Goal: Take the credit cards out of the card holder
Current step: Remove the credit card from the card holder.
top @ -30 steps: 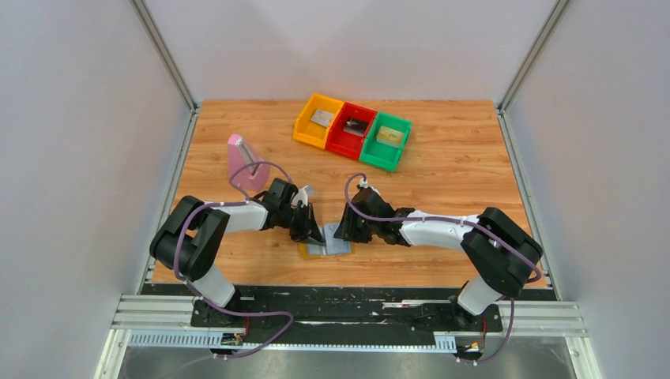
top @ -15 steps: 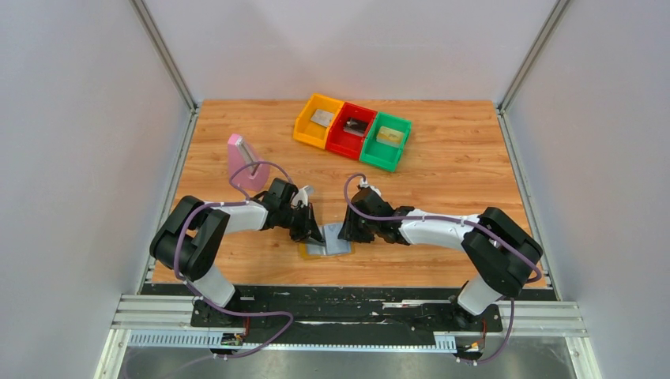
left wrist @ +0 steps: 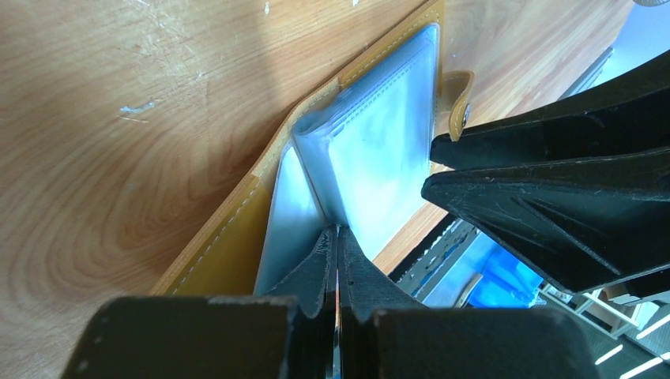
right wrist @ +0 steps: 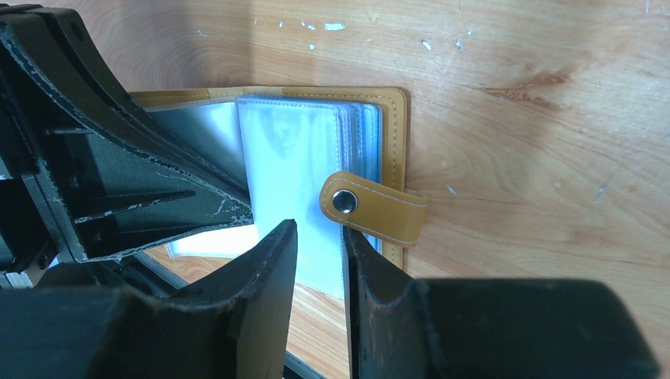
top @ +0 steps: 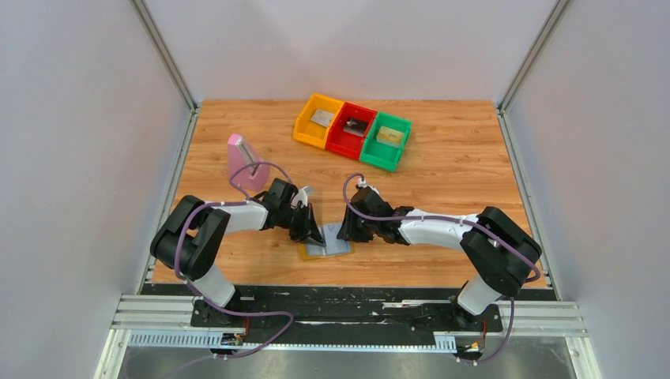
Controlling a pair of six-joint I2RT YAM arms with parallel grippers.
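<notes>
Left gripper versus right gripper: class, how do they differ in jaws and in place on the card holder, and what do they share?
The left gripper has its jaws pressed together; the right gripper shows a narrow gap. The left gripper's tip is at the fold of the card holder; the right gripper is at its open edge, beside the tab. Both are black and reach down over the clear sleeves.

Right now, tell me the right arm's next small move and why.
Probably open the right gripper wider at the free edge of the top clear sleeve. Its jaws stand narrowly apart over that edge, beside the snap tab, while the shut left gripper presses on the open card holder near its fold.
</notes>
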